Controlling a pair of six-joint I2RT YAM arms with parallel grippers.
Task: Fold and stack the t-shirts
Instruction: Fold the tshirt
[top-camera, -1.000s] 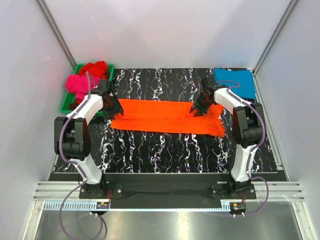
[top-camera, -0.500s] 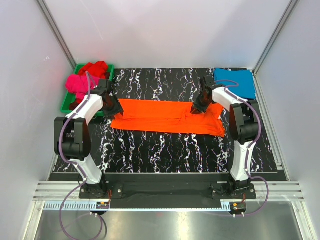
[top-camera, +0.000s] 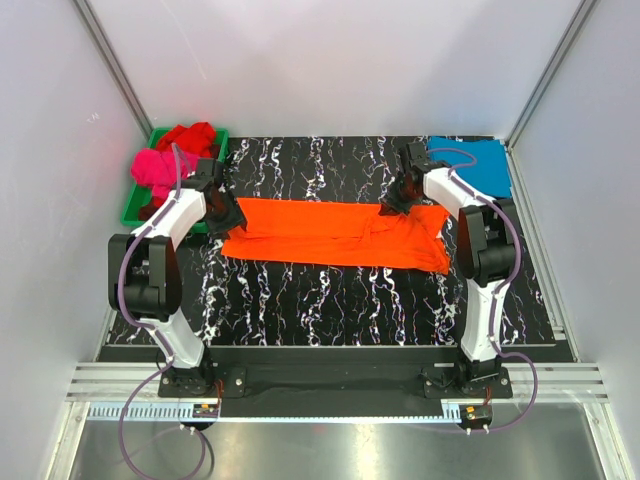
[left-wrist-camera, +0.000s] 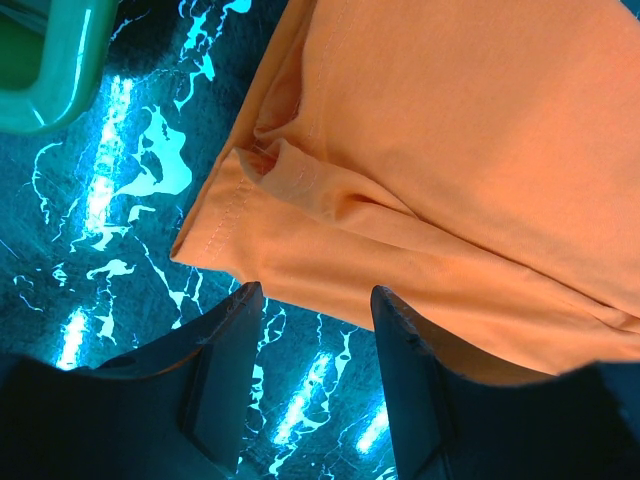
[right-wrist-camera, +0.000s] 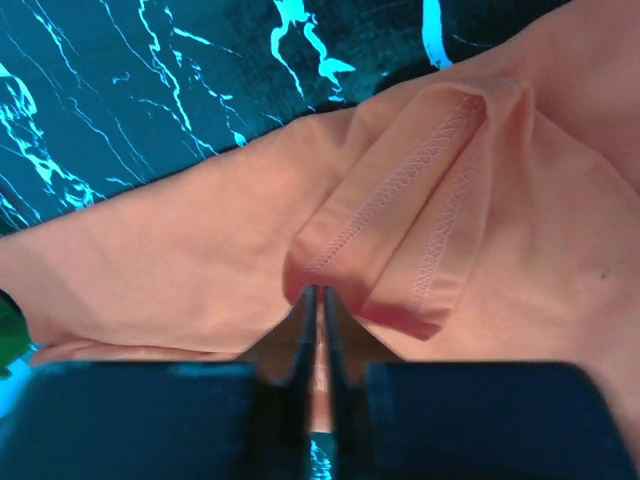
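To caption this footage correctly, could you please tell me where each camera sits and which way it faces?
Top external: fixed above and behind, facing down at the table; left arm and right arm show whole.
Left wrist: on the left arm, facing down at a corner of the orange shirt; its open jaws show.
Right wrist: on the right arm, facing down at the shirt's hem; its jaws show, shut on it.
Shared: all three see the orange shirt.

Both arms reach forward from their bases, elbows bent and wrists pitched downward, one at each side. The left gripper (left-wrist-camera: 315, 300) hangs low with its jaws apart. The right gripper (right-wrist-camera: 318, 295) has its jaws pressed together, pinching a fold of the orange t-shirt (right-wrist-camera: 200, 250).
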